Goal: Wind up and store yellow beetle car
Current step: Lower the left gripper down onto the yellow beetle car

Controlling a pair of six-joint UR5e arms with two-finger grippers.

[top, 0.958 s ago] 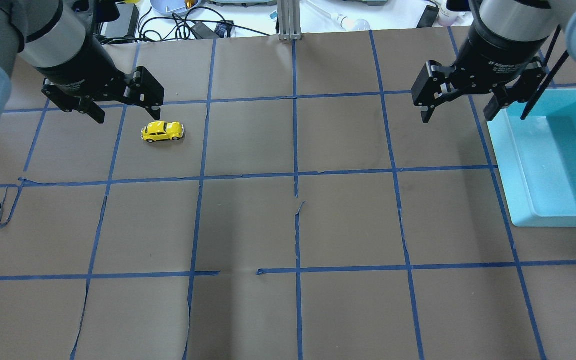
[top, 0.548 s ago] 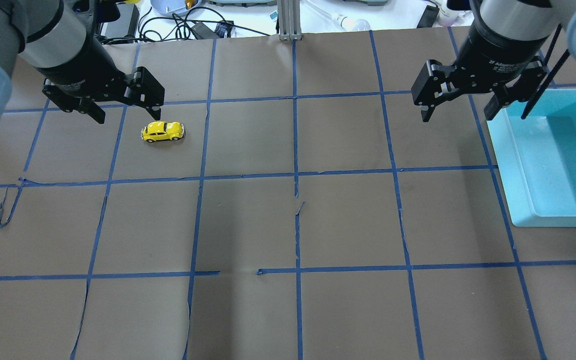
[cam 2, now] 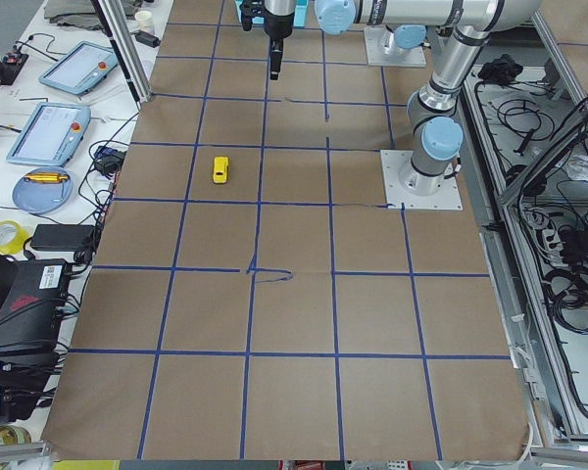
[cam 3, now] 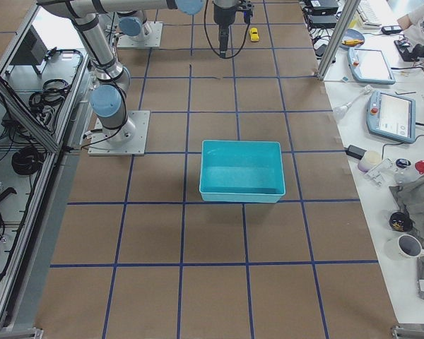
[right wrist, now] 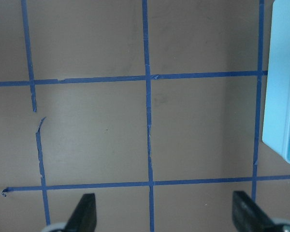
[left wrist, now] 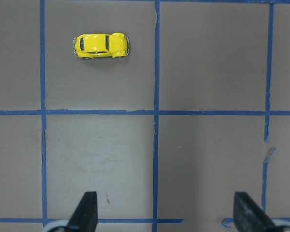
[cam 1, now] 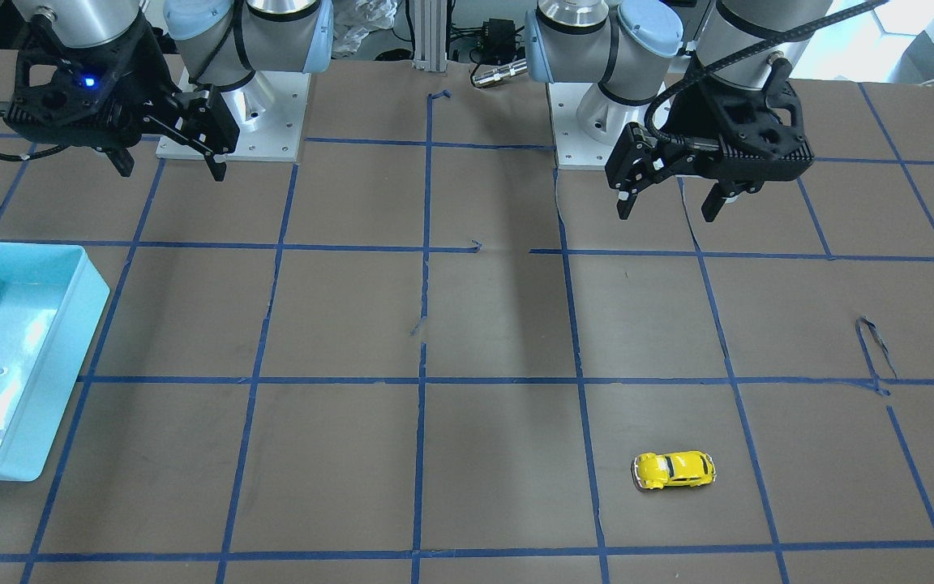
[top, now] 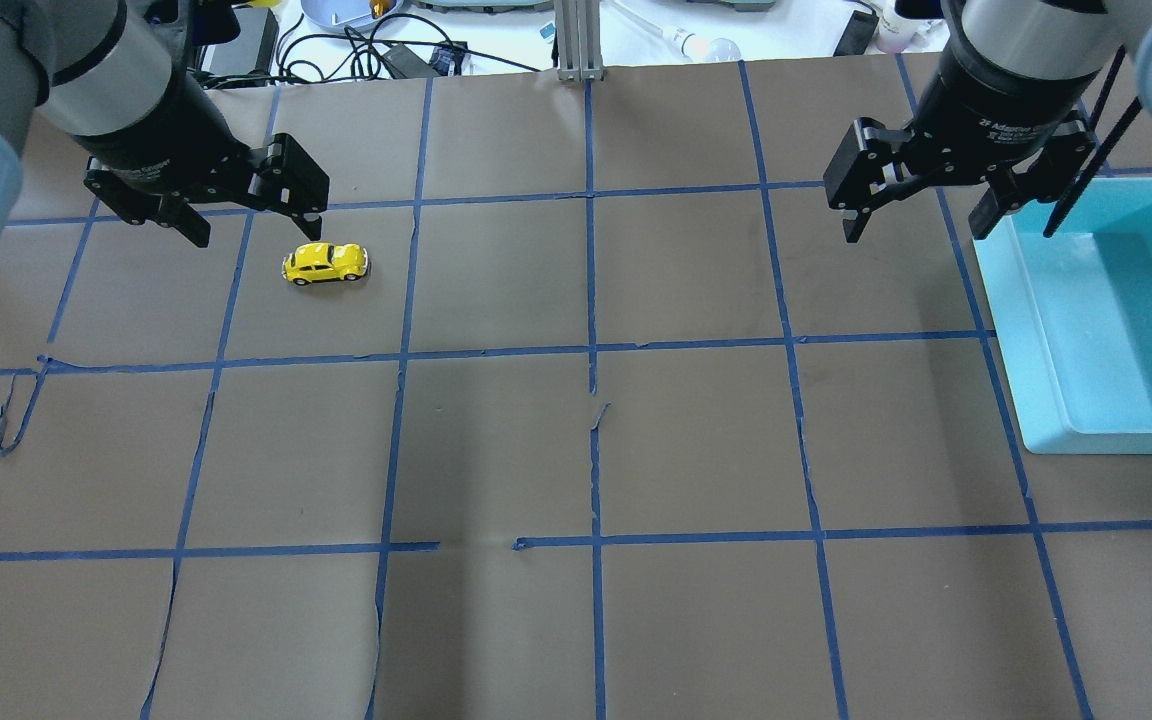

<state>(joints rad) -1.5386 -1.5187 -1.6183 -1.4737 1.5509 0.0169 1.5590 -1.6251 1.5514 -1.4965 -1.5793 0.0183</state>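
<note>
The yellow beetle car [top: 326, 263] stands on its wheels on the brown paper, left of centre in the overhead view. It also shows in the front view [cam 1: 674, 470], the left wrist view [left wrist: 101, 45], the left view [cam 2: 220, 169] and the right view [cam 3: 254, 34]. My left gripper [top: 254, 226] hangs open and empty high above the table, just behind and left of the car. It also shows in the front view [cam 1: 668, 207]. My right gripper [top: 914, 226] is open and empty, high beside the bin's near-left corner. It also shows in the front view [cam 1: 169, 166].
A light-blue open bin [top: 1026, 340] sits at the table's right edge, also in the front view [cam 1: 70, 341], right view [cam 3: 242, 171] and right wrist view [right wrist: 280, 96]. Blue tape lines grid the brown paper. Cables, tablets and clutter lie beyond the far edge [top: 376, 50].
The right gripper has not moved. The car and the left gripper have not moved.
</note>
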